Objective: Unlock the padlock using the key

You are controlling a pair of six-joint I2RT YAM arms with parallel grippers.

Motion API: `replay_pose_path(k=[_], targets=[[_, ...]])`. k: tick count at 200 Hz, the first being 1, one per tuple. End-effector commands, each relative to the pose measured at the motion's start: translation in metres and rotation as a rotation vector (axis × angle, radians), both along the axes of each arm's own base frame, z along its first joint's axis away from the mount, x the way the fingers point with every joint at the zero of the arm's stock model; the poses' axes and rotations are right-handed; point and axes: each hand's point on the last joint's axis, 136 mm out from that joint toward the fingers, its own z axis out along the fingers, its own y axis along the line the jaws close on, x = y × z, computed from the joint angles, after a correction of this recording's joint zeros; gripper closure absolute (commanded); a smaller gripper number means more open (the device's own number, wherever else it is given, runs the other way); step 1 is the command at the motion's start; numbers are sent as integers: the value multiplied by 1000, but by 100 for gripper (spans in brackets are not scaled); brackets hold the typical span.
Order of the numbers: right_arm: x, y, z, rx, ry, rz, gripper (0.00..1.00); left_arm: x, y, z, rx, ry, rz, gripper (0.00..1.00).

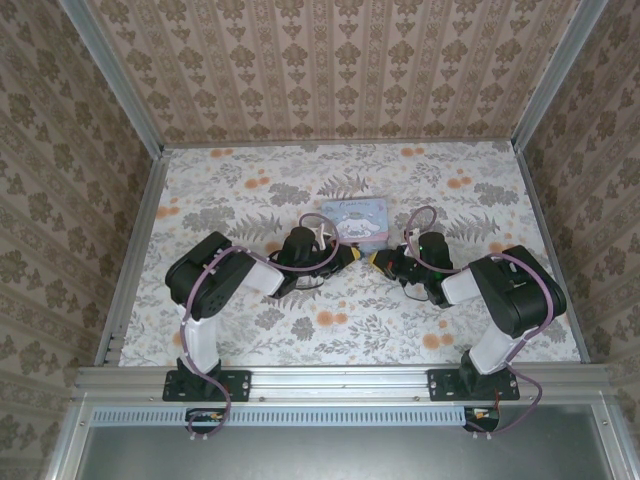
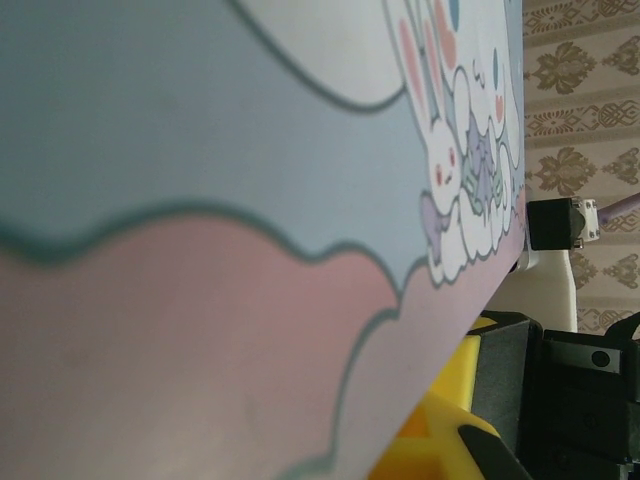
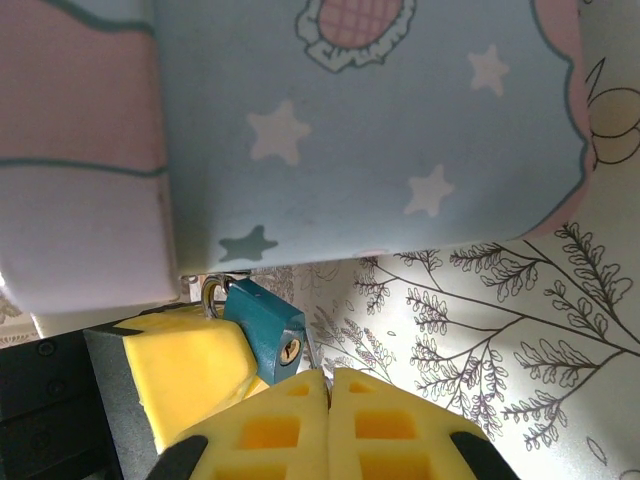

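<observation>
teal padlock (image 3: 262, 322) hangs by its shackle from the left gripper, keyhole facing the right gripper (image 3: 330, 392) — its yellow pads pressed together on the thin key (image 3: 316, 362). left gripper (image 1: 347, 254) sits just beside the padlock — it's closed on the shackle.

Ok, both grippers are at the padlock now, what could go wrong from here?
The key is a thin sliver at the seam of the shut right gripper, just off the keyhole of the padlock; slightly misaligned, it could skid off the face. The padlock hangs by its shackle from the left gripper, so a push may swing it away. The left gripper has a yellow finger right beside the lock; the fingers may collide.
</observation>
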Motion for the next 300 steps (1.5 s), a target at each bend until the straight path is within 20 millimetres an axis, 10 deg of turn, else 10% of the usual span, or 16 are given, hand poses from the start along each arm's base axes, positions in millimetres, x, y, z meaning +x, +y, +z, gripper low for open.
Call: replay_pose_path(k=[1, 300], targets=[[7, 4, 20, 30, -54, 3, 100, -2, -7, 5, -36, -1, -23, 100], [-8, 5, 1, -2, -21, 10, 100, -1, -7, 1, -26, 2, -15, 100]])
